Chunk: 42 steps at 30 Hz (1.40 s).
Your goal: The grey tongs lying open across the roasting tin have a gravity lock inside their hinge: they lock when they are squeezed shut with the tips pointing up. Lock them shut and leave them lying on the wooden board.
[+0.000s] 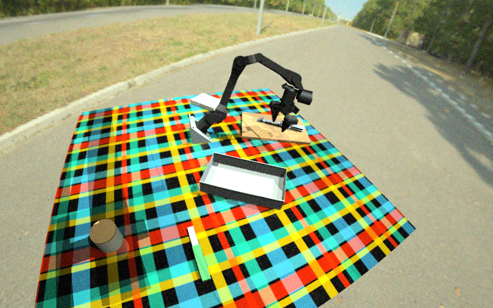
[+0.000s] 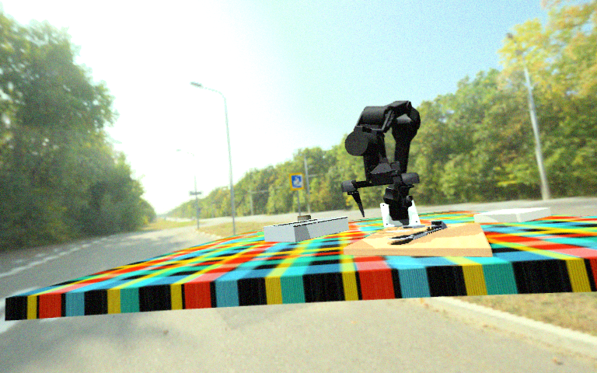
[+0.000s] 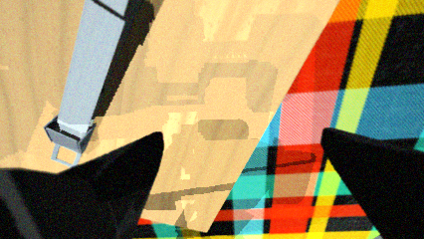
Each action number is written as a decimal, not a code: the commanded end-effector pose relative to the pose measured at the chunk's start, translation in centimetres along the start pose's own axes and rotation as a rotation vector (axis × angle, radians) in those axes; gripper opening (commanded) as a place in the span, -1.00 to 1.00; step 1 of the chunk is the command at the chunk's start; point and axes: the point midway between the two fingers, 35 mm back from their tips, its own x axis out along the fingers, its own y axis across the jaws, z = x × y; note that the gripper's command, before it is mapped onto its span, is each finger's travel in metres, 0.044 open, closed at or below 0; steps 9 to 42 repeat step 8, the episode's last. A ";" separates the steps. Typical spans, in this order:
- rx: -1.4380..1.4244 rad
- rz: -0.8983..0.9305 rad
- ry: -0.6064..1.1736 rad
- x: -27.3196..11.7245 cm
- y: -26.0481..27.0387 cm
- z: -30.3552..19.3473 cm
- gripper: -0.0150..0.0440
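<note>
The grey tongs (image 1: pixel 298 128) (image 2: pixel 415 235) (image 3: pixel 90 70) lie on the wooden board (image 1: pixel 255 131) (image 2: pixel 468 240) (image 3: pixel 279 40). Their arms look close together, one broad arm showing in the wrist view, with the dark hinge end and a small ring at its lower end. The lock inside the hinge is hidden. My gripper (image 1: pixel 279 125) (image 2: pixel 382 215) (image 3: pixel 241 136) is open and empty, fingers wide apart above the board and its edge. The tongs lie beside the left finger in the wrist view, not between the fingers. The roasting tin (image 1: pixel 241 196) (image 2: pixel 279 233) is empty.
A white block (image 1: pixel 205 101) (image 2: pixel 512 214) lies behind the arm's base. A cylinder with a brown top (image 1: pixel 108 238) stands at the front left in the top view. A green and white bar (image 1: pixel 199 253) lies in front of the tin. The table has a chequered top.
</note>
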 end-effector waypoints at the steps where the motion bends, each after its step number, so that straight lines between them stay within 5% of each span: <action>1: 1.053 0.019 -0.014 -2.2 -2.7 -0.9 1.00; 8: 1.584 0.034 -0.020 -3.1 -3.8 -1.5 1.00; 42: 1.584 0.034 -0.020 -3.1 -3.8 -1.5 1.00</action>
